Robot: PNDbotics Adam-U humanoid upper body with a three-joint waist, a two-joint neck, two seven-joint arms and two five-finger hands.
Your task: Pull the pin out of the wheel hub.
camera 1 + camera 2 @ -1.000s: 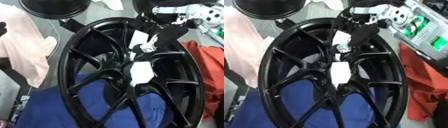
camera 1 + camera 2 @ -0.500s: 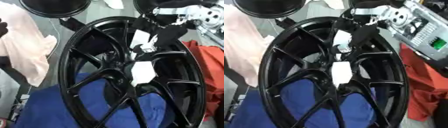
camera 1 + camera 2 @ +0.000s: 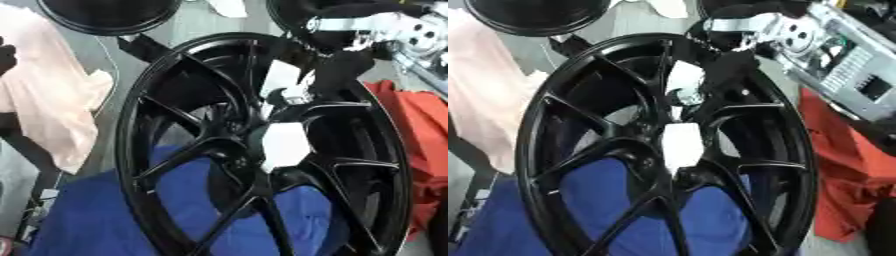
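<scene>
A big black metal wheel with thin spokes [image 3: 219, 150] fills most of the frame, and it is tipped a little so its top leans to the right. Under its lower half lies a bright blue cloth [image 3: 105, 215], which you can see through the gaps between the spokes. A pale pink cloth [image 3: 48, 105] lies at the left edge of the frame, and a red cloth [image 3: 850, 165] lies at the right edge, just beside the wheel's rim. At the upper left of the frame sits another round black rim [image 3: 109, 12], cut off by the top edge. At the upper right, a silver metal machine part with holes [image 3: 842, 55] slants down toward the right edge. The robot's right arm comes in from the upper right, and its black robot hand [image 3: 346, 67] reaches down over the upper part of the wheel, with its fingers bent round a small white and grey piece [image 3: 284, 85] that may be the pin. That piece is just above the wheel's middle. In the very middle of the wheel is a white six-sided hub cap [image 3: 284, 140], where all the spokes meet.
</scene>
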